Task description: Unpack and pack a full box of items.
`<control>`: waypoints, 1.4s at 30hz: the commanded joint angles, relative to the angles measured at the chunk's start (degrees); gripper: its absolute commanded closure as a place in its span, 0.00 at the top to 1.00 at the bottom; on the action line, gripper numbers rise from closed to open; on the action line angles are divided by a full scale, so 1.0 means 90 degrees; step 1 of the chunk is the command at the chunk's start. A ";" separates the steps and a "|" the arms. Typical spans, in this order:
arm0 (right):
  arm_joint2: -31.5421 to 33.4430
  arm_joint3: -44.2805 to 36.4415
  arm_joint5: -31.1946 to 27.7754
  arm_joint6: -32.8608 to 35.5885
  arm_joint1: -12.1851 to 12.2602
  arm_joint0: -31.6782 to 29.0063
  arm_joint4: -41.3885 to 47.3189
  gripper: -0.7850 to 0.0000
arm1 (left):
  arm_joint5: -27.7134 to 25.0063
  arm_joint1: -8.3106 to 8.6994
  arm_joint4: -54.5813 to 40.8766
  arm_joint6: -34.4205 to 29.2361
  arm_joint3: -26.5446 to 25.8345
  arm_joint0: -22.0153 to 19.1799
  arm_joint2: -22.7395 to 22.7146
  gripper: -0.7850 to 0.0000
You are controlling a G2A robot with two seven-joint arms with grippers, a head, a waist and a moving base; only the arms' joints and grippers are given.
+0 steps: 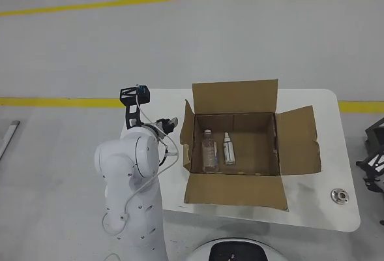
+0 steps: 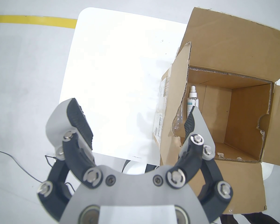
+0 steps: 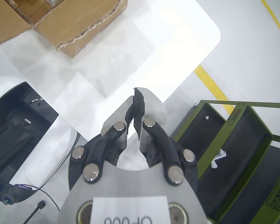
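A white tag [image 3: 130, 209] on the plate behind the right end effector [image 3: 137, 101] bears dark characters, upside down and cut by the frame edge. White shipping labels [image 2: 159, 120] on the box's [image 2: 224, 47] outer side wall carry print too small to read. The spray bottle [image 2: 191, 99] inside has a teal-banded label that cannot be read. Letters [image 3: 276, 199] run along the green cart [image 3: 187, 127], partly cut off.

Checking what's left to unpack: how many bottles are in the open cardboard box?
2. A clear plastic bottle lies by the brown cardboard box's left wall; a white spray bottle beside it. The near wall may hide more.
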 commanded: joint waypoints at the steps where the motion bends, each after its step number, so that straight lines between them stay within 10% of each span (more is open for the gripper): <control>1: 0.0000 0.0000 -0.0008 0.0004 0.0000 -0.0001 0.0000 0.00 | 0.0000 0.0000 0.0000 0.0000 0.0000 0.0000 0.0000 1.00; 23: -0.0901 0.1326 0.1491 0.1503 0.0250 0.0441 -0.0737 0.01 | 0.0000 0.0000 0.0000 0.0000 0.0000 0.0000 0.0000 1.00; 42: -0.1589 0.2057 0.1446 0.1057 0.0443 0.0427 -0.0696 0.40 | 0.0000 0.0000 0.0000 0.0000 0.0000 0.0000 0.0000 1.00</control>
